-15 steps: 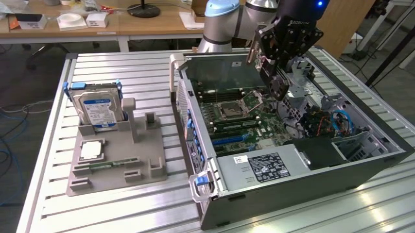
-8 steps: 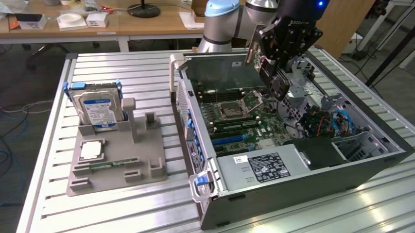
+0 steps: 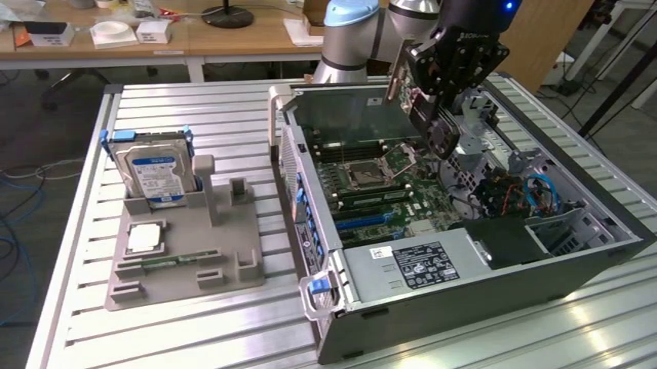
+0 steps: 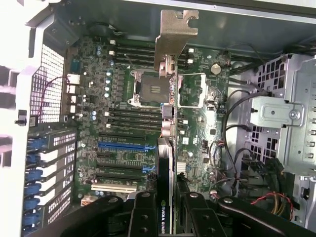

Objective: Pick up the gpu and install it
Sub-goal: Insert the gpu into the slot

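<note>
1. One step is in hand, as I judge it: the carry over the open case. The pickup is done and the seating is not yet done.
2. The gripper (image 4: 166, 210) is clenched on the gpu (image 4: 167, 163). Its black fingers (image 4: 143, 217) press on the card's two flat sides. The card is seen edge-on in the wrist view, with its metal bracket (image 4: 175, 34) at the end away from the grip.
3. In the exterior view the held gpu hangs at about one o'clock. It is roughly upright, above the motherboard (image 4: 123, 98) and clear of it.
4. The computer case (image 3: 462, 269) lies on its side from the centre toward four o'clock. Inside it, well below the card's edge, are the empty CPU socket (image 4: 150, 89) and the blue expansion slot (image 4: 121, 146). I cannot tell whether the card is lined up with any slot.
5. At nine o'clock in the exterior view, well apart from the work, the hard drive (image 3: 154, 173) stands in the grey fixture tray (image 3: 185, 288).
6. Seating the card would call for three things, in my judgement:
   - The card needs to be squared so that its connector edge is parallel to a slot.
   - The bracket needs to face the rear openings of the case.
   - The descent needs to be straight and gentle, since the card would come close to the socket and to loose cables (image 4: 232, 128).
</note>
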Tool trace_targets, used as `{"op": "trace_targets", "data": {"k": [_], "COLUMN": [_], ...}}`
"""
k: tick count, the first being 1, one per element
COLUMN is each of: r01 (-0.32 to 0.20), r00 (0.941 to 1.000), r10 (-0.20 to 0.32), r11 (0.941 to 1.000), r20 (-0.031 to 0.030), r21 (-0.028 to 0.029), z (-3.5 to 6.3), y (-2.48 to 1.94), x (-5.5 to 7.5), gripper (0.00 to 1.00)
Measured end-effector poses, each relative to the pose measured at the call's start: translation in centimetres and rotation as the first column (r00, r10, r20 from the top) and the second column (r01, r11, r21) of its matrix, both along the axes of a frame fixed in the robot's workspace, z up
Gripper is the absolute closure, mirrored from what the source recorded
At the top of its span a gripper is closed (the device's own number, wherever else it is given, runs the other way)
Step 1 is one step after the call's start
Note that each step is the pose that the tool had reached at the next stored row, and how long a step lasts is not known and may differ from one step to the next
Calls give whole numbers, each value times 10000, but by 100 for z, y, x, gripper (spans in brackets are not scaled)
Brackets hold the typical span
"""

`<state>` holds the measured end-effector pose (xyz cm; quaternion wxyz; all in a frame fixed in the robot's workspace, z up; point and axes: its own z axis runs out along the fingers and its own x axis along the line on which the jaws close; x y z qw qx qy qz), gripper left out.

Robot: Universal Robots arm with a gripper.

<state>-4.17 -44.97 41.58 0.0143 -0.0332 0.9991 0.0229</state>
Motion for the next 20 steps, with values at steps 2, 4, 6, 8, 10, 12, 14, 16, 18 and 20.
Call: {"op": "trace_targets", "data": {"k": [2, 4, 6, 8, 10, 12, 14, 16, 18, 20], "r01": [-91, -188, -281, -361, -434, -512, -600, -680, -753, -828], "r00": [10000, 9998, 9996, 9993, 9991, 9987, 9982, 9977, 9972, 9966], "r10": [91, 188, 281, 361, 434, 512, 600, 680, 753, 828], "r11": [10000, 9998, 9996, 9993, 9991, 9987, 9982, 9977, 9972, 9966], "r20": [0, 0, 0, 0, 0, -1, 0, 1, 0, 0], "r21": [0, 0, 1, -1, 0, 0, 0, 0, 0, 0], "z": [0, 0, 0, 0, 0, 0, 0, -1, -1, 0], "y": [0, 0, 0, 0, 0, 0, 0, 0, 0, 0], "x": [0, 0, 0, 0, 0, 0, 0, 0, 0, 0], "gripper": [74, 74, 74, 74, 74, 74, 74, 74, 74, 74]}}
